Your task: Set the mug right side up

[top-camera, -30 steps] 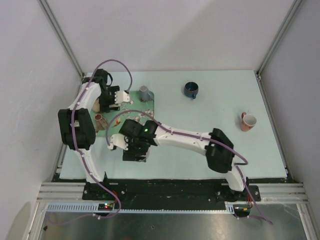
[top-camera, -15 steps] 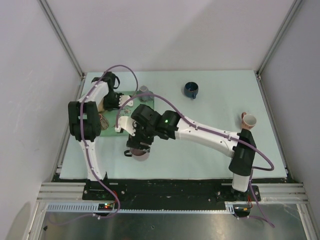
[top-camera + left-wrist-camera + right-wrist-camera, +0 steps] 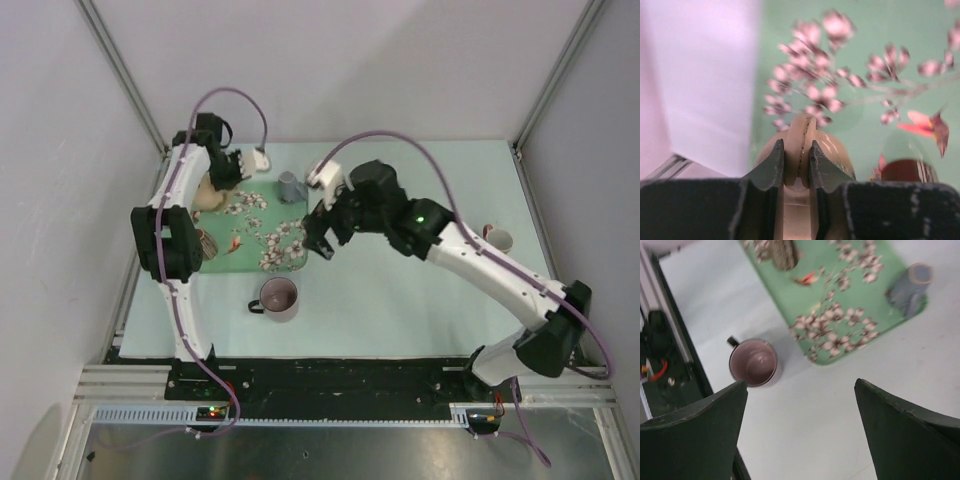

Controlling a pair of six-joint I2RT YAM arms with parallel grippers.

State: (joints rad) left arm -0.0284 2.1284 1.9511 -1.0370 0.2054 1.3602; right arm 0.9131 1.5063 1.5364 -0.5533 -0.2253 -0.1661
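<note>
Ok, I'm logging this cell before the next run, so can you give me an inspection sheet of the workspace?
Surface: pale green table, flowered tray at left.
Job's things: mauve mug upright on the table, in front of the tray.
Clutter: grey mug on the tray, beige mug held above it; salmon mug at right.
Grippers: left gripper shut on the beige mug's handle; right gripper open, empty.
Cables: purple cable looped over each arm.
Surroundings: white walls, metal frame.

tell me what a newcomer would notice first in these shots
The green floral tray at the table's left stands out most, with a mauve mug standing mouth-up at its near side. The left gripper is clamped on a beige mug's handle at the tray's far corner; the right gripper hangs open.
</note>
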